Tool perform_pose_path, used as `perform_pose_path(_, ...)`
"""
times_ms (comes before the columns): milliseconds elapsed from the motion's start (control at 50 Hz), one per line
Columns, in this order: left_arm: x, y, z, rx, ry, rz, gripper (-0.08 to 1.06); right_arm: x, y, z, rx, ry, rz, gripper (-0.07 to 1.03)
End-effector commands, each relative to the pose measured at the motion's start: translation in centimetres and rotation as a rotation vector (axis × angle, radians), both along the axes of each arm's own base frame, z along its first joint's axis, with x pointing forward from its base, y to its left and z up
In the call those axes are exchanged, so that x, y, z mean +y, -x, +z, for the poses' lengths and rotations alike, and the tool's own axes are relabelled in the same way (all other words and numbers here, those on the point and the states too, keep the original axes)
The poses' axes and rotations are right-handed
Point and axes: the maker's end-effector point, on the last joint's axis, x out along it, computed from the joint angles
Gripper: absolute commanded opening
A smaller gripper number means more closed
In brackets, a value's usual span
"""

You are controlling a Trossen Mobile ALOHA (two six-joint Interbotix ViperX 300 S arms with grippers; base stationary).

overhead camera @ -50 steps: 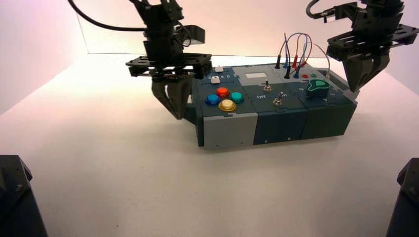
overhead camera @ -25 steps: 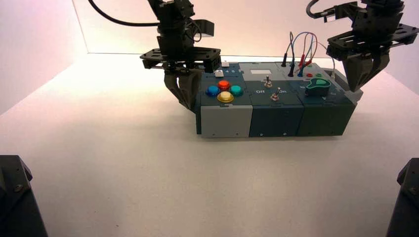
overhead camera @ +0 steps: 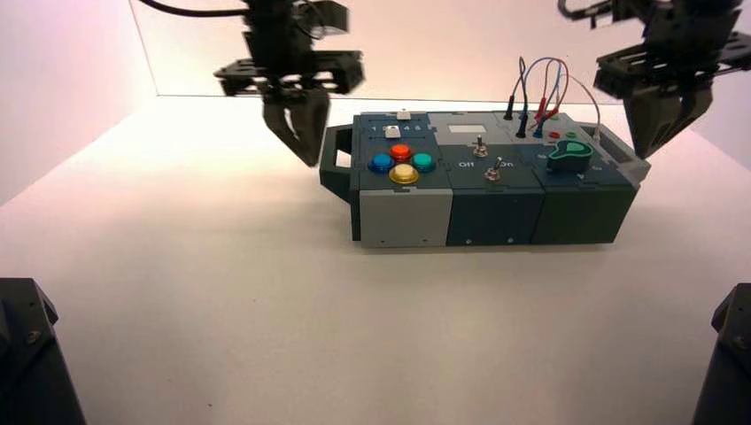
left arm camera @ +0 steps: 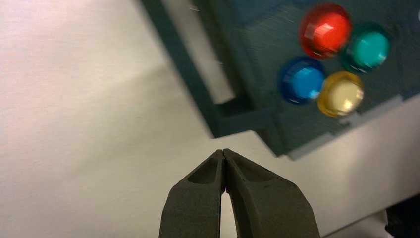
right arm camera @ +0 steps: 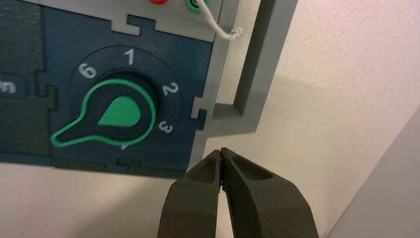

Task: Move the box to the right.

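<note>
The long dark teal-grey box [overhead camera: 496, 190] stands on the white table, its light grey panel [overhead camera: 406, 220] at its left front. Red, teal, blue and yellow round buttons [overhead camera: 403, 163] sit on its left section, also in the left wrist view [left arm camera: 324, 32]. My left gripper [overhead camera: 304, 158] is shut and empty, raised just left of the box's left end handle [overhead camera: 335, 164], apart from it. My right gripper [overhead camera: 660, 152] is shut and empty, above the right end handle [right arm camera: 257, 64]. The green knob [right arm camera: 116, 113] has its pointer at the 5.
Looped wires [overhead camera: 536, 88] rise from the box's back right. Two toggle switches [overhead camera: 485, 159] stand on the middle section. A white wall edge runs behind the table. Dark arm bases [overhead camera: 31, 354] sit at both front corners.
The left gripper pushed the box's left end toward the back, then rose and drew back left off the handle. The box now sits straighter. The right gripper rose slightly.
</note>
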Motion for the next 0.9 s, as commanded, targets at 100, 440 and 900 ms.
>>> perform_pose_path(100,1.5,-2.6,0.8,-0.056,0.023,0.075,-0.03,0.3,0.1,2.3,-0.1,-0.025,-0.014,-0.02)
perform_pose_path(440,0.4,-4.9,-1.6,-0.041,0.013,0.103,-0.03,0.7,0.4,3.0,-0.147,-0.057,-0.038,-0.02)
perform_pose_path(900,-2.9,-5.6,-2.3,-0.044,0.025,0.051,-0.03,0.8,0.2,3.6,-0.175,-0.069,-0.039,-0.02)
